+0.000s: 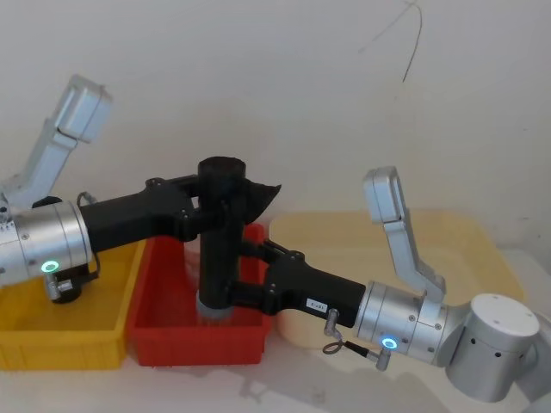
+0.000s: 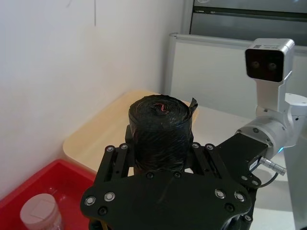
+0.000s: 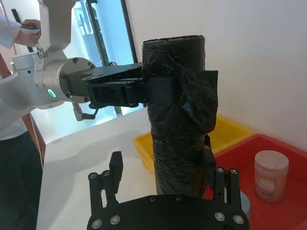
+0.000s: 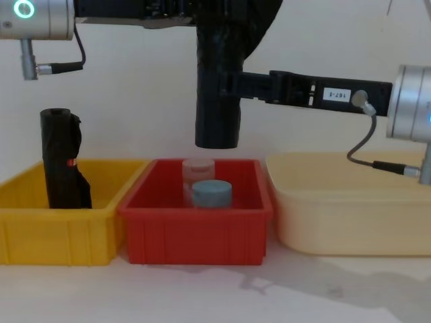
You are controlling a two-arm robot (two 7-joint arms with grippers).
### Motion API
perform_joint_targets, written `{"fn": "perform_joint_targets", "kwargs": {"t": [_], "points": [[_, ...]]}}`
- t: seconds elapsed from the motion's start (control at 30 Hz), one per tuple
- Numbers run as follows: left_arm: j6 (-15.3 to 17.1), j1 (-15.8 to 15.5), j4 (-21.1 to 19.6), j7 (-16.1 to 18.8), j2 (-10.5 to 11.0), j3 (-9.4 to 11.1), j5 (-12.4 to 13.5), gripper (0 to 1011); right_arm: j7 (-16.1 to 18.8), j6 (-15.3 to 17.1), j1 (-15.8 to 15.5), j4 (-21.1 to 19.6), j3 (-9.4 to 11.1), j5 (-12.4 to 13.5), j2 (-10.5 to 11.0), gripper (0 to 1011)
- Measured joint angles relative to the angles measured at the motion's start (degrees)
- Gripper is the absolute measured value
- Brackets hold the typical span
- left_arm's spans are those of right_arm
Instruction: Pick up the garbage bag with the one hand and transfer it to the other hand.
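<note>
The garbage bag [image 1: 221, 232] [image 4: 217, 101], a thick black crinkly roll with a loose flap near its top, hangs upright above the red bin [image 4: 195, 232]. My left gripper [image 1: 219, 206] [image 2: 160, 143], on the wrist with the green ring light, is shut on the roll's upper half. My right gripper [image 1: 228, 275] [image 3: 162, 160], the one with the white label, reaches in from the right and is open. Its fingers straddle the lower half of the garbage bag [image 3: 180, 120]. One finger [image 3: 115, 165] stands clear of the plastic and the other lies close against it.
Below the roll, the red bin [image 1: 194, 331] holds a clear jar [image 4: 199, 171] and a blue lid [image 4: 212, 193]. A yellow bin [image 4: 54, 232] to its left holds a slimmer black roll with a red mark [image 4: 62, 158]. A beige tub [image 4: 343, 202] stands to the right.
</note>
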Motion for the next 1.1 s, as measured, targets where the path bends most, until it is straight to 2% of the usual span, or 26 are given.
{"fn": "perform_joint_targets", "kwargs": {"t": [0.93, 1.1], "points": [[1.8, -2.2, 2.4, -3.3, -0.2, 2.5, -2.7, 508, 1.2, -0.8, 1.3, 3.9, -1.4, 2.4, -1.0, 1000], [1.9, -2.3, 2.6, -3.4, -0.2, 2.6, -2.8, 508, 1.3, -0.8, 1.6, 4.4, -1.6, 2.6, -1.0, 908]]}}
